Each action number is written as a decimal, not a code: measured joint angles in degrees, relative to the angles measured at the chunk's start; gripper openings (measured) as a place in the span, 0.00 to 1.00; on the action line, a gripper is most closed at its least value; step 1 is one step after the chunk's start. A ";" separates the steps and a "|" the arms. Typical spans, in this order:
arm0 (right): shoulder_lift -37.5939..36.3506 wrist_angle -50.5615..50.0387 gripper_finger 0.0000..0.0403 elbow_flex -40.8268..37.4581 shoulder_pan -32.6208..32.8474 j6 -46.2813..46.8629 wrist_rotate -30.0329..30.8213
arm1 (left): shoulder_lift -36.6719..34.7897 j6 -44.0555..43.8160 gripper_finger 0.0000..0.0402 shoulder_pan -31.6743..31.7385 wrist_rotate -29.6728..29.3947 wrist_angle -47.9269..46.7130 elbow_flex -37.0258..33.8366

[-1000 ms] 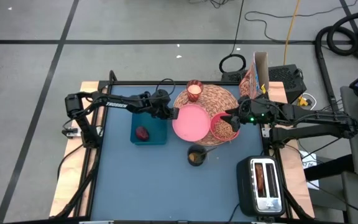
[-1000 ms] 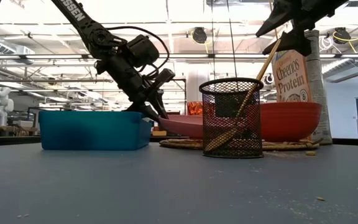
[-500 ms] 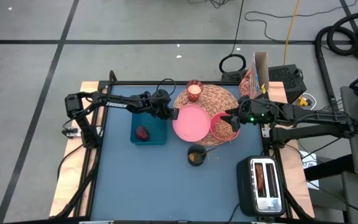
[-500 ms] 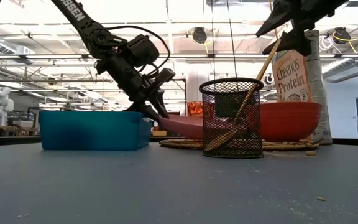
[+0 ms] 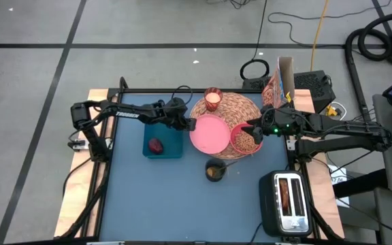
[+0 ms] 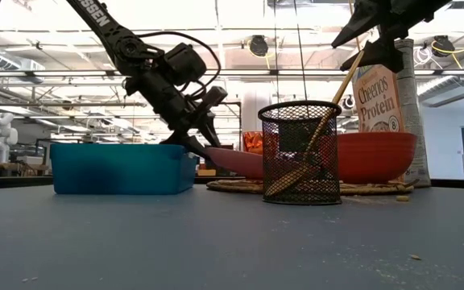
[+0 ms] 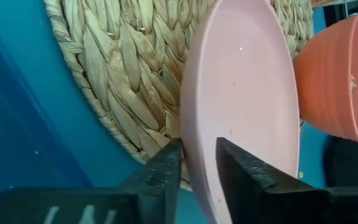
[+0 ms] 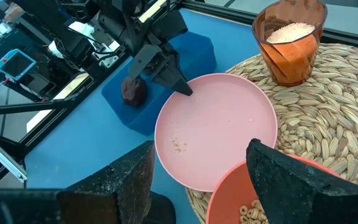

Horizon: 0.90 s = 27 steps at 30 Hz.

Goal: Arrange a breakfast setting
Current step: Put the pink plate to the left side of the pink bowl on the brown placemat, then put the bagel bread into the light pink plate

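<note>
Two fingers of left gripper (image 7: 196, 163) are opening around pink plate (image 5: 209, 133) rim. Right gripper (image 8: 197, 180) hovers spread above bowl (image 5: 246, 139), holding nothing. Plate nearly placed.

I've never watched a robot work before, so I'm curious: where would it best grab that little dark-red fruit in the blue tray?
Probably straight from above, fingers closing across its widest middle. The dark-red fruit sits low inside the blue tray, whose walls block a sideways reach. The left gripper is closest but is opening around the pink plate rim.
</note>
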 joint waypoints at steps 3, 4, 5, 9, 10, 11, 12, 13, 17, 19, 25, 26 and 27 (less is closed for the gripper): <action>0.00 0.00 0.61 0.00 0.00 0.39 0.00 | -0.06 0.13 0.35 0.00 0.30 0.11 0.07; 0.00 0.00 0.61 0.00 0.00 0.39 0.00 | -0.09 0.17 0.38 -0.01 0.35 0.16 0.08; 0.00 0.00 0.61 0.00 0.00 0.39 0.00 | -0.09 0.18 0.40 -0.02 0.35 0.24 0.09; 0.00 0.00 0.61 0.00 0.00 0.41 0.00 | -0.11 1.96 0.44 0.00 0.34 0.51 0.11; 0.00 0.00 0.61 0.00 0.00 0.41 0.00 | -0.11 2.52 0.44 0.06 0.40 0.84 0.09; 0.00 0.00 0.61 0.00 0.00 0.41 0.00 | -0.09 2.81 0.45 0.17 0.78 1.22 0.08; 0.00 0.00 0.61 0.00 0.00 0.41 0.00 | -0.09 2.84 0.45 0.28 0.99 1.66 0.05; 0.00 0.00 0.61 0.00 0.00 0.41 0.00 | -0.10 2.78 0.45 0.32 1.00 1.99 0.01; -0.01 0.02 0.61 0.00 0.00 0.28 0.00 | -1.66 2.34 0.45 0.43 0.34 2.14 -0.11; 0.00 0.00 0.61 0.00 0.00 0.28 0.00 | -2.98 1.91 0.45 0.85 0.18 0.84 -0.11; -0.02 0.00 0.61 0.00 0.02 0.25 0.00 | -5.96 2.29 0.45 2.22 -0.51 -2.26 -0.08; -0.02 0.02 0.61 0.00 0.00 0.20 0.00 | -6.46 2.88 0.45 2.35 -0.46 -2.28 -0.04; 0.00 0.07 0.61 0.00 0.01 -0.02 -0.07 | -7.25 3.85 0.45 2.52 -0.45 -3.43 -0.05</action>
